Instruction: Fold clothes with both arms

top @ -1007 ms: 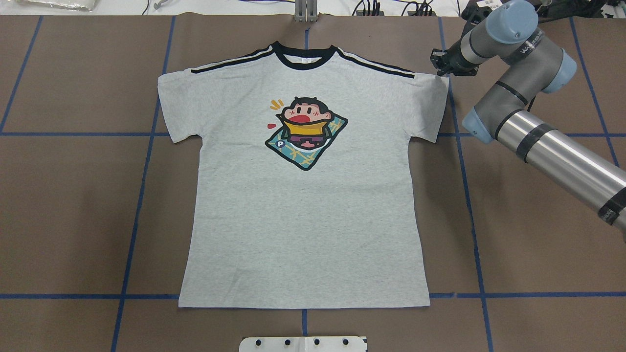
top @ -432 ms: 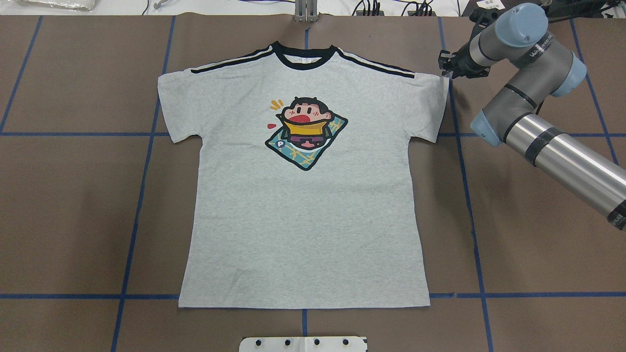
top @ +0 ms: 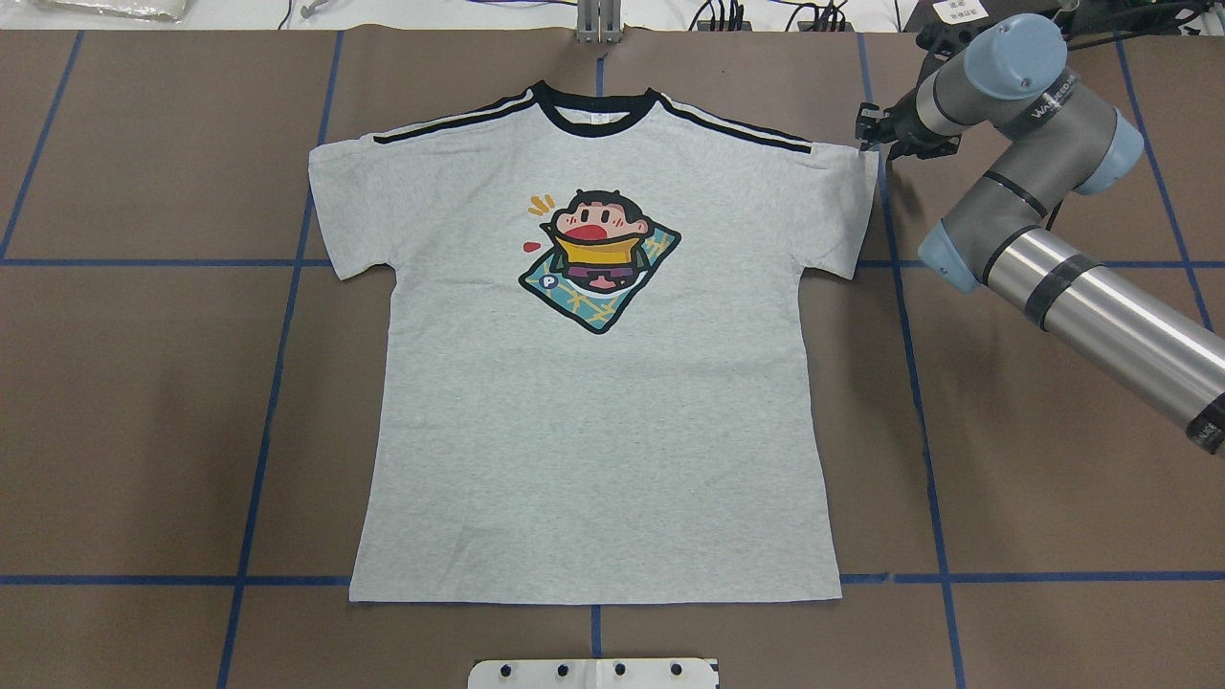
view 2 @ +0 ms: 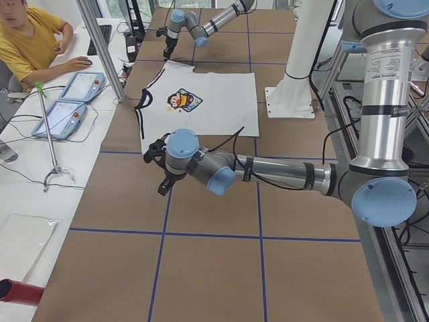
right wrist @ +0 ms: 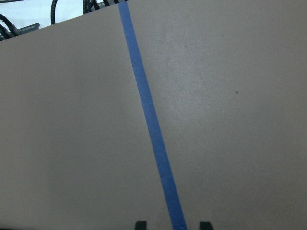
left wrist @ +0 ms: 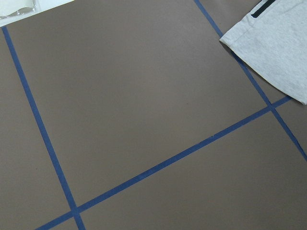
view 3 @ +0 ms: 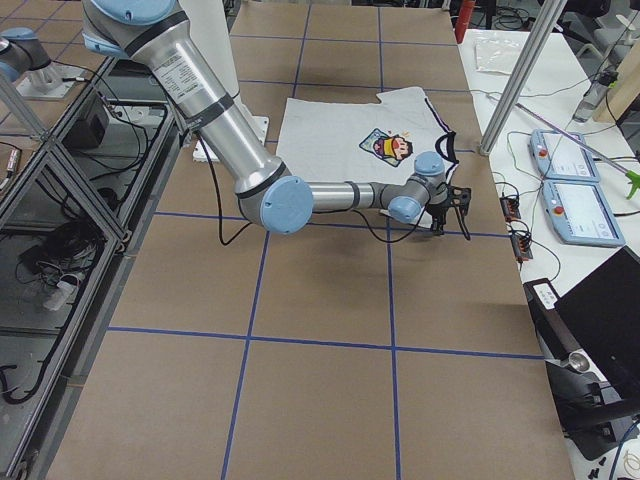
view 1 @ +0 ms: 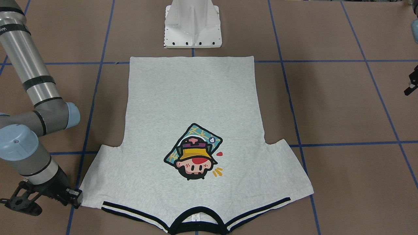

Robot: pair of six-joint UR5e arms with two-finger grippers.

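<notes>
The grey T-shirt [top: 593, 431] lies flat and face up, black collar at the table's far edge; it also shows in the front-facing view [view 1: 192, 98]. My right gripper [top: 873, 134] is low beside the corner of the shirt's right sleeve, also in the front-facing view [view 1: 75, 197]. In the right wrist view its fingertips [right wrist: 140, 224] stand apart over bare table and blue tape, holding nothing. My left gripper [view 2: 161, 171] hovers over bare table left of the shirt, apart from it. I cannot tell whether it is open. The left wrist view shows a sleeve corner [left wrist: 278, 43].
The white pedestal [view 1: 192, 26] stands at the shirt's hem side. Blue tape lines [top: 278, 383] cross the brown table. A metal post [top: 598, 24] stands behind the collar. An operator [view 2: 27, 33] and two tablets [view 2: 74, 100] are beyond the far edge.
My right arm has shifted a little to the right, its gripper staying by the sleeve corner. The shirt has not moved.
</notes>
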